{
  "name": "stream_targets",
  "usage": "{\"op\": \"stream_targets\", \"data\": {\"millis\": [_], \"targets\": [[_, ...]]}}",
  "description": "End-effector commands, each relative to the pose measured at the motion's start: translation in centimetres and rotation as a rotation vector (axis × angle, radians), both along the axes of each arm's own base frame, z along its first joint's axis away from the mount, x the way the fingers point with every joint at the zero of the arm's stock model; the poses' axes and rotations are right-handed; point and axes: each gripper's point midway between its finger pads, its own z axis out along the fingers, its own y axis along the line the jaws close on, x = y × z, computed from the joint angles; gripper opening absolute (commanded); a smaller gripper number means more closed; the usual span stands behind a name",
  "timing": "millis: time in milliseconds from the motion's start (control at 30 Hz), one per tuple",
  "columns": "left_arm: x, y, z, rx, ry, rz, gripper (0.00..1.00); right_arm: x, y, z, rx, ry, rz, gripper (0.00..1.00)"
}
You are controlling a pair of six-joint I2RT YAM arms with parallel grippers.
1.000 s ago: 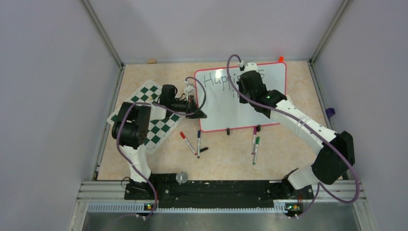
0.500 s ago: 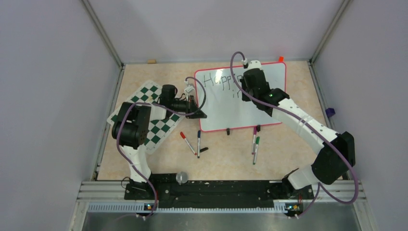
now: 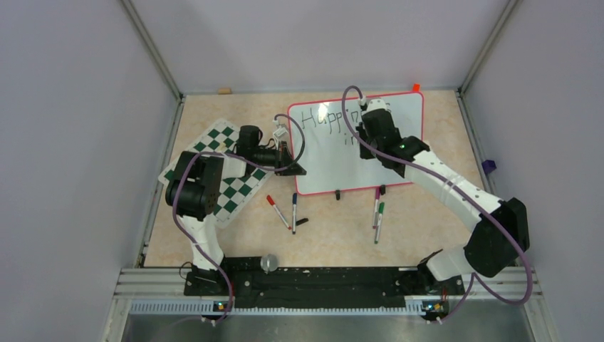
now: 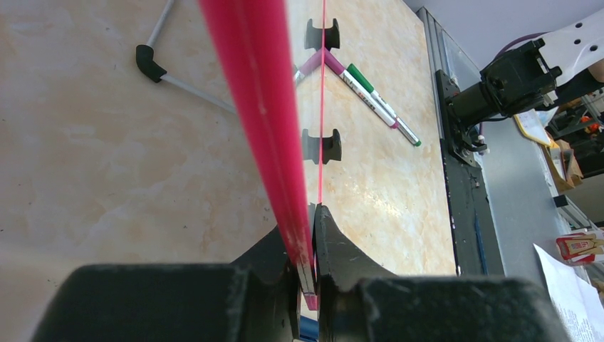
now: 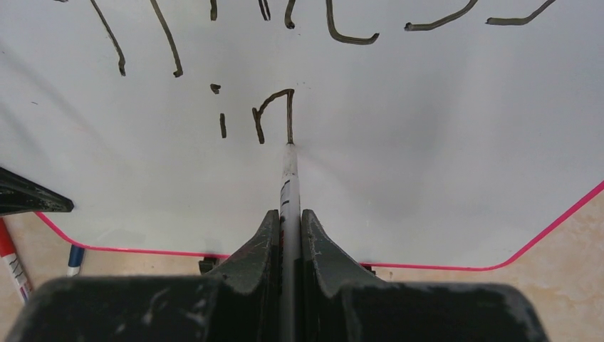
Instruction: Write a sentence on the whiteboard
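The whiteboard (image 3: 335,160), white with a thin red frame, lies at the middle back of the table. "Happiness" is written along its top and "in" below it (image 5: 256,117). My right gripper (image 5: 288,214) is shut on a marker (image 5: 288,178) whose tip touches the board at the foot of the "n". That gripper hangs over the board's upper middle (image 3: 369,122). My left gripper (image 4: 308,228) is shut on the whiteboard's red left edge (image 4: 263,107), near its lower left corner (image 3: 288,158).
A green-and-white checkered mat (image 3: 228,167) lies under the left arm. Loose markers lie in front of the board: a red one (image 3: 276,209), a blue one (image 3: 293,211), a purple one (image 3: 376,206) and a green one (image 3: 379,221). An orange cap (image 3: 415,87) sits behind the board.
My right gripper has moved slightly toward the front over the board with the marker, drawing the "n" after the "i". The left gripper has not moved.
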Motion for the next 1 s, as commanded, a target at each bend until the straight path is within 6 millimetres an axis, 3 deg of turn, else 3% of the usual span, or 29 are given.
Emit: {"op": "stream_targets", "data": {"millis": [0, 167, 300, 433, 600, 767, 867, 967], "targets": [[-1.9, 0.0, -2.8, 0.029, 0.060, -0.026, 0.00, 0.4, -0.1, 3.9, 0.070, -0.083, -0.008, 0.00], [-1.9, -0.1, -2.8, 0.026, 0.065, -0.026, 0.00, -0.9, 0.5, 8.0, 0.172, -0.169, 0.048, 0.00], [-1.9, -0.1, -2.7, 0.023, 0.062, -0.026, 0.00, -2.4, 0.4, 9.2, 0.174, -0.222, 0.037, 0.00], [-1.9, -0.1, -2.7, 0.022, 0.064, -0.025, 0.00, -4.1, 2.0, 7.9, 0.137, -0.220, 0.054, 0.00], [-1.9, -0.1, -2.6, 0.019, 0.063, -0.026, 0.00, -6.2, 5.5, 6.1, 0.138, -0.235, 0.081, 0.00], [-1.9, -0.1, -2.6, 0.021, 0.056, -0.022, 0.00, -7.0, 8.7, 5.4, 0.166, -0.226, 0.128, 0.00], [-1.8, -0.1, -3.0, 0.023, 0.068, -0.022, 0.00, -7.5, 9.5, 5.9, 0.170, -0.212, 0.147, 0.00], [-1.8, -0.2, -2.9, 0.016, 0.069, -0.028, 0.00, -7.0, 8.3, 6.4, 0.141, -0.243, 0.093, 0.00]]}}
